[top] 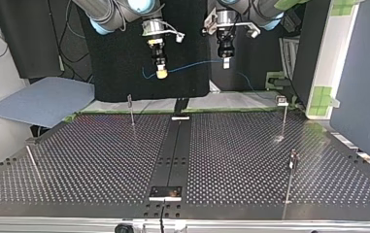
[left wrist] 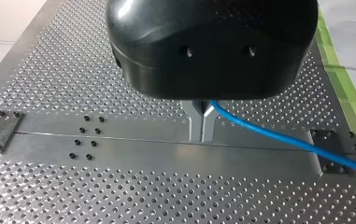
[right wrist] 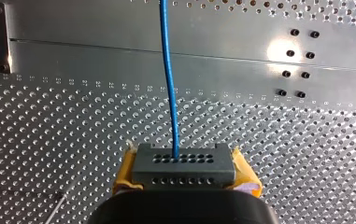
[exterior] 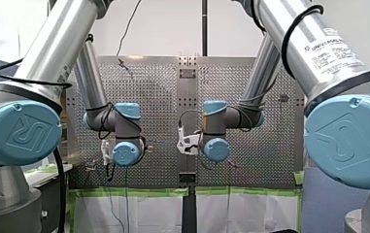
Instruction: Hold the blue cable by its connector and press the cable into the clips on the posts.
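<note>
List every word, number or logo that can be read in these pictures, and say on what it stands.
"UNIVERSAL ROBOTS": white label on my right arm, front view.
Smaller print under it: too blurred to read.
Raised emblem on the blue joint caps: the UR logo.
Engraved numbers on the perforated table, wrist views: too small.

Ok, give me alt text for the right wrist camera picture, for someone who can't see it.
My right gripper, with yellow pads, is clamped on a dark grey connector, and a blue cable runs out of it straight ahead. Beneath lies the perforated metal table, with a smooth strip across it.
</note>
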